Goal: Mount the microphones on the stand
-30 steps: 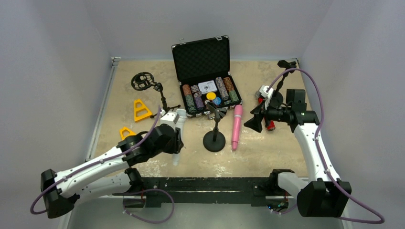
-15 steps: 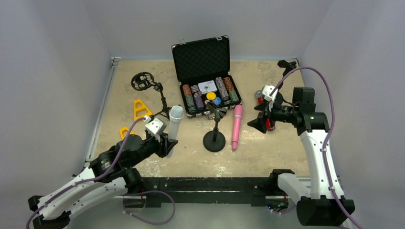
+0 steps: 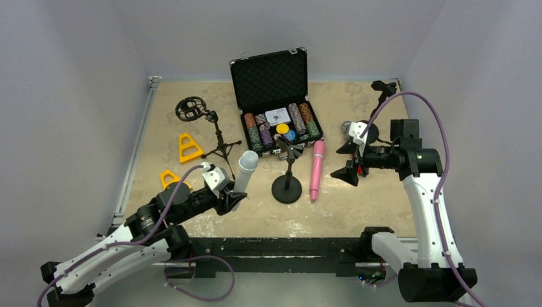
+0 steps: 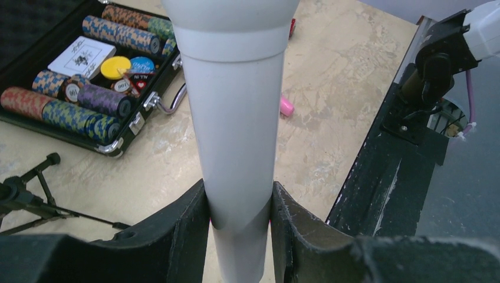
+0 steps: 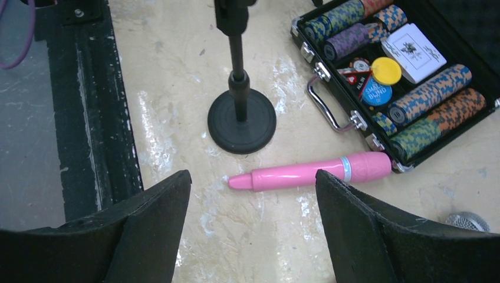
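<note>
Plain grey walls enclose a beige stone-patterned counter (image 3: 358, 204) on which all task items are laid out. The white microphone (image 4: 236, 118) is off the counter: the left tool (image 4: 239, 219) is clamped tight on its lower handle, with the silver head uppermost and tilted toward the round-base stand (image 3: 287, 188). That stand is upright at centre, and its clip (image 3: 291, 151) carries nothing. The pink microphone (image 3: 316, 169) lies flat just to the right of the stand base, head toward the far side. The red microphone (image 5: 467, 220) lies further right, mostly hidden by the arm; only its silver grille shows clearly. The right tool (image 3: 345, 162) hovers over that area with its jaws spread wide and nothing between them. A tripod stand (image 3: 217, 137) with a ring mount stands at far left, and a third stand (image 3: 383, 89) at the far right corner. An open chip case (image 3: 268, 77) sits behind the central stand, and two yellow triangles (image 3: 188, 147) lie at left. Step in hand, as judged: carry the white microphone to the central clip. No microphone is mounted yet. The next move calls for lining the handle up with the clip opening and pressing it in squarely; the light stand may tip unless it is braced.
</note>
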`<state>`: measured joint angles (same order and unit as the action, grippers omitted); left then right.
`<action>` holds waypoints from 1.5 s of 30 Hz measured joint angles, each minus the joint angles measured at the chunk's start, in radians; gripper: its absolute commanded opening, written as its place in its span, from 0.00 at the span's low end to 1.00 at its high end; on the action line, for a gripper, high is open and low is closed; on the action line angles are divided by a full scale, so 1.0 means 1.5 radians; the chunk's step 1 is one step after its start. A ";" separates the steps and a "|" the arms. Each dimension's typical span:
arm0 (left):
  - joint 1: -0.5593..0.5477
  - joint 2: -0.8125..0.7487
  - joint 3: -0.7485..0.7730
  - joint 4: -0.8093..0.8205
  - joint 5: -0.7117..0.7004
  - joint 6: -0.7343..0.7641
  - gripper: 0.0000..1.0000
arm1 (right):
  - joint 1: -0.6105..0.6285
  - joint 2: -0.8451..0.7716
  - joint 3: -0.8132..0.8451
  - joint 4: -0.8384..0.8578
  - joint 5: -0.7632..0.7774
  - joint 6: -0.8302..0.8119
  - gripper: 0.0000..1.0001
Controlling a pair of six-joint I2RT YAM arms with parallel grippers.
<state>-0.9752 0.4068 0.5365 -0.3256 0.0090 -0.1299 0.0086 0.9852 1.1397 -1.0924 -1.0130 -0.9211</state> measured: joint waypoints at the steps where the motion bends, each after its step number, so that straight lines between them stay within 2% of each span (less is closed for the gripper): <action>1: 0.000 0.002 0.000 0.008 0.006 0.005 0.00 | 0.007 0.003 0.008 -0.008 -0.002 -0.007 0.81; 12: 0.000 0.045 0.000 0.067 0.058 0.033 0.00 | 0.138 0.058 0.085 -0.045 0.004 -0.041 0.80; 18: 0.000 0.035 -0.013 0.081 0.049 0.035 0.00 | 0.197 0.081 0.108 0.033 0.038 0.068 0.80; 22: 0.000 0.019 -0.036 0.087 0.038 0.035 0.00 | 0.213 0.090 0.100 0.113 0.039 0.157 0.80; 29: 0.000 -0.020 -0.059 0.086 0.019 0.030 0.00 | 0.223 0.075 -0.039 0.294 0.043 0.277 0.80; 33: 0.000 -0.026 -0.059 0.081 0.012 0.030 0.00 | 0.223 0.081 -0.054 0.343 0.046 0.315 0.80; 40: 0.000 -0.042 -0.059 0.075 0.006 0.028 0.00 | 0.223 0.073 -0.065 0.386 0.018 0.335 0.81; 45: 0.000 -0.052 -0.059 0.058 0.006 0.026 0.00 | 0.223 0.057 -0.063 0.331 0.023 0.297 0.83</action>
<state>-0.9752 0.3294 0.4484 -0.2379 0.0174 -0.0910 0.3431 1.0714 1.0454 -0.5953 -0.9791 -0.4755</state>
